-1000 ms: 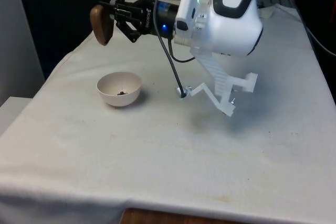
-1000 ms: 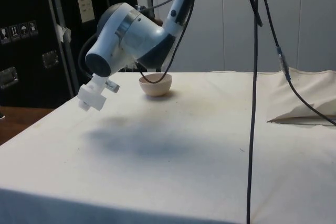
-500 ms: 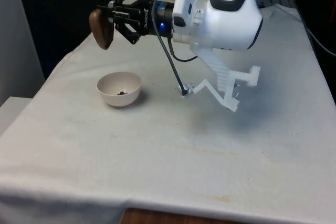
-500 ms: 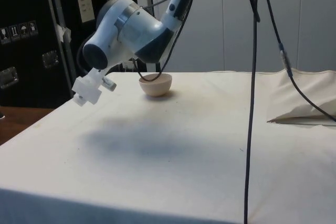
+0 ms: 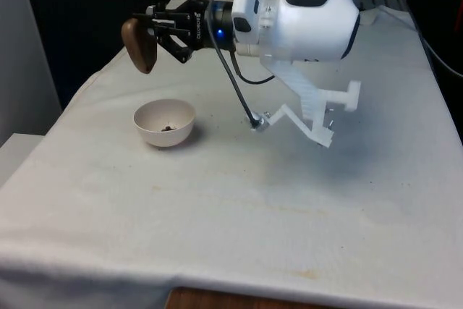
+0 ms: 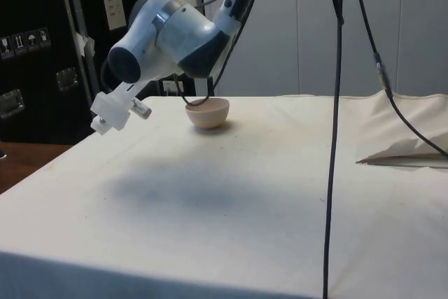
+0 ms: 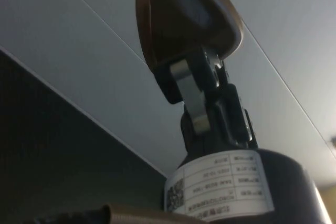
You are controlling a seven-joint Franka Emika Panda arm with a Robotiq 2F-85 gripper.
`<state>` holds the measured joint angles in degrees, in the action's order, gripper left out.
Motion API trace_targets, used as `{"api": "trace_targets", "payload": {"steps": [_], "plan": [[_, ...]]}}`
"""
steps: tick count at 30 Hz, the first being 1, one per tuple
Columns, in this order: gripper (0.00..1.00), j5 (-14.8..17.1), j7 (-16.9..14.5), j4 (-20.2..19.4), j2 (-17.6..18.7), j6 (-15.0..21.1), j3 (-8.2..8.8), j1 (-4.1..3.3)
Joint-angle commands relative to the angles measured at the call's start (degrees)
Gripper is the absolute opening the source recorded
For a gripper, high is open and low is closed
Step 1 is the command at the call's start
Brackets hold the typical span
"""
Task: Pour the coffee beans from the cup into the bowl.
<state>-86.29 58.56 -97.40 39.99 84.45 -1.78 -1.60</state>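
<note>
My gripper (image 5: 150, 32) points sideways toward the front view's left and is shut on a brown cup (image 5: 139, 45), which hangs tipped in the air above and slightly behind the bowl. In the wrist view the brown cup (image 7: 184, 19) sits clamped between the fingers (image 7: 191, 90). The cream bowl (image 5: 165, 122) rests on the white cloth with a few dark coffee beans (image 5: 168, 128) at its bottom. In the side view the bowl (image 6: 207, 113) shows behind the arm, and the cup is hidden by the arm's body.
A black cable (image 5: 239, 92) hangs from the arm to the white bracket below it. More cables (image 6: 333, 103) drop through the side view, and the cloth is rumpled (image 6: 406, 148) at that view's right. The table's edge (image 5: 43, 142) runs just left of the bowl.
The arm has risen slightly and turned at the wrist. The cup stays in the grip, shifting a little down. The bowl has not moved.
</note>
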Motion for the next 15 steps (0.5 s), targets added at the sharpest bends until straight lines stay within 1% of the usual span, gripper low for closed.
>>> {"api": "trace_targets", "payload": {"steps": [1,7,8,9,15], "plan": [[0.00,0.5,0.0,-0.2,-0.4,1.1,-0.29,0.46],[0.00,1.3,0.3,-0.2,-0.9,2.9,-0.17,0.86],[0.00,1.1,0.4,0.0,-0.5,2.2,0.11,0.52],[0.00,1.4,0.4,-0.2,-0.9,3.2,-0.11,0.92],[0.00,1.8,0.6,-0.3,-1.1,4.6,-0.11,1.26]]}}
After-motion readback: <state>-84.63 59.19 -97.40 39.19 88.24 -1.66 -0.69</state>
